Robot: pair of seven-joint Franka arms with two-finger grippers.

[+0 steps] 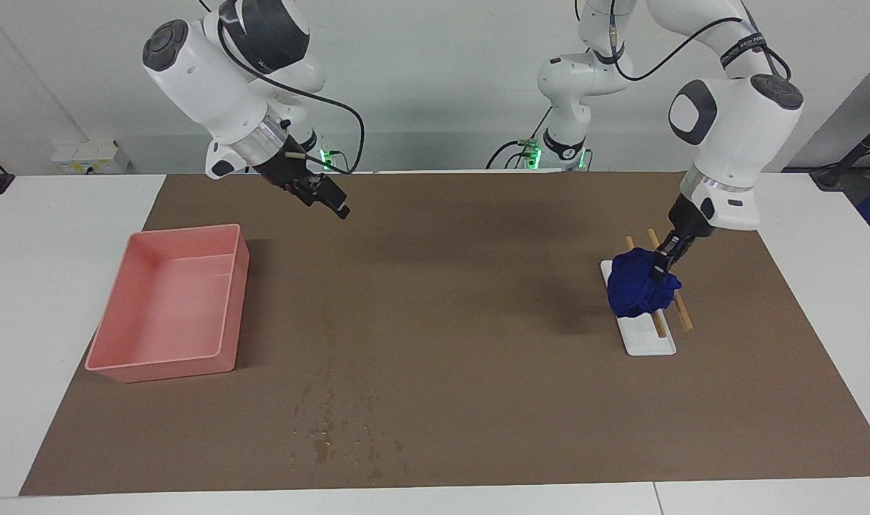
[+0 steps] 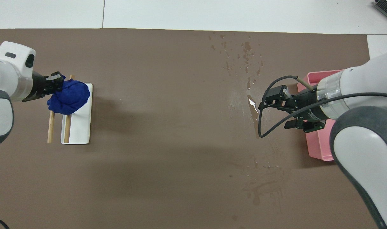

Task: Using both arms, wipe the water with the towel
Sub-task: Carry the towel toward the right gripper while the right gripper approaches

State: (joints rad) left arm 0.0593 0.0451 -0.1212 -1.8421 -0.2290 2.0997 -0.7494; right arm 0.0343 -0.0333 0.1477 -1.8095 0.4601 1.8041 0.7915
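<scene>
Surface: brown mat [image 1: 477, 300], water [image 1: 327, 429] near pink tray [image 1: 170, 307].
Left gripper [image 1: 663, 261]: clenched on towel [image 1: 635, 286]; lift clear of white tray [image 1: 649, 343].
Right gripper [image 1: 320, 193]: released, over mat.

— What do we have around us?

— We see a plain pale wall [image 1: 420, 86] at twelve o'clock in the facing view, evenly lit, with soft shadows below.

— And underfoot?

— We stand at a white bench [image 1: 41, 286] covered by a wide brown mat [image 1: 463, 300]. A small white box [image 1: 88, 156] sits at ten o'clock against the wall, and green lights [image 1: 531, 151] glow near one o'clock.
</scene>
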